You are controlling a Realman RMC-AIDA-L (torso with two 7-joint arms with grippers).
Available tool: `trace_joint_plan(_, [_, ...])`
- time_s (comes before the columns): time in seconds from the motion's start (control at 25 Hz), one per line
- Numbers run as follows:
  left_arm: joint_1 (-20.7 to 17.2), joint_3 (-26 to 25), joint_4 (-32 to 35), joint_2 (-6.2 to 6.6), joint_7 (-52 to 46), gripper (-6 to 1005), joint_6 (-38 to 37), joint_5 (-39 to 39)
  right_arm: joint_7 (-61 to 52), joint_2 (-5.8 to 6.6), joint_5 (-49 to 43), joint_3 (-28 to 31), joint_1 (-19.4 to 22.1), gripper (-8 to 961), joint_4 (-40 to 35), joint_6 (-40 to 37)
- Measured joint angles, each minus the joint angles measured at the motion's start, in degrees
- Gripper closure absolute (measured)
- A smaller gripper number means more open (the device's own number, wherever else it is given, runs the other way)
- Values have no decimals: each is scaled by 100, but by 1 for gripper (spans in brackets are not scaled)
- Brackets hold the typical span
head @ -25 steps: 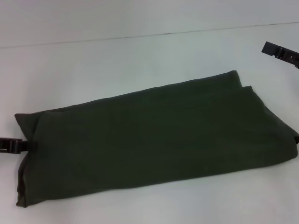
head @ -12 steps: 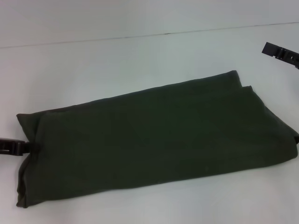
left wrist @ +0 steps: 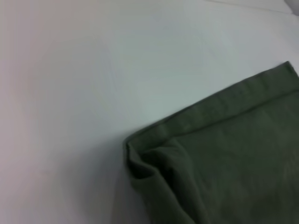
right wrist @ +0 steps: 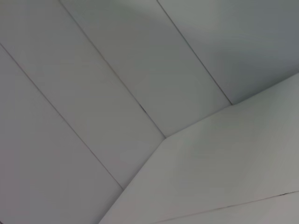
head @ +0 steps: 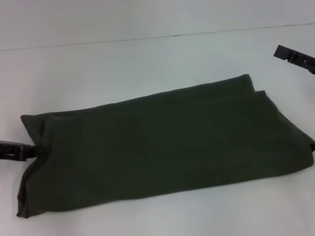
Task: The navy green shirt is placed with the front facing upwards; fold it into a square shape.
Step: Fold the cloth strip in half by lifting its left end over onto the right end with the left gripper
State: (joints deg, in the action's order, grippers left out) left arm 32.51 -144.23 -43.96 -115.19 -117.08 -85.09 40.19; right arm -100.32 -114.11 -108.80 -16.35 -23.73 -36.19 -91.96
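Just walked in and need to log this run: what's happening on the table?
A robot is folding a dark green shirt on a white table. It already lies as a long folded strip. The left gripper is at the strip's left end, pinching the edge. The right gripper hangs off to the far right, clear of the cloth.

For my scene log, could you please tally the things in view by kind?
Folded navy green shirt: 1
End effectors: 2, the left end effector at the shirt's left edge and the right end effector held off at far right
White table: 1
Total: 4
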Motion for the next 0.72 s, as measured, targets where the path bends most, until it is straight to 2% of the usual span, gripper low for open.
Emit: trace_joint_plan(0.72, [121, 68, -7, -140, 85, 979, -277, 352, -8, 3, -30, -52, -64, 48, 15, 3])
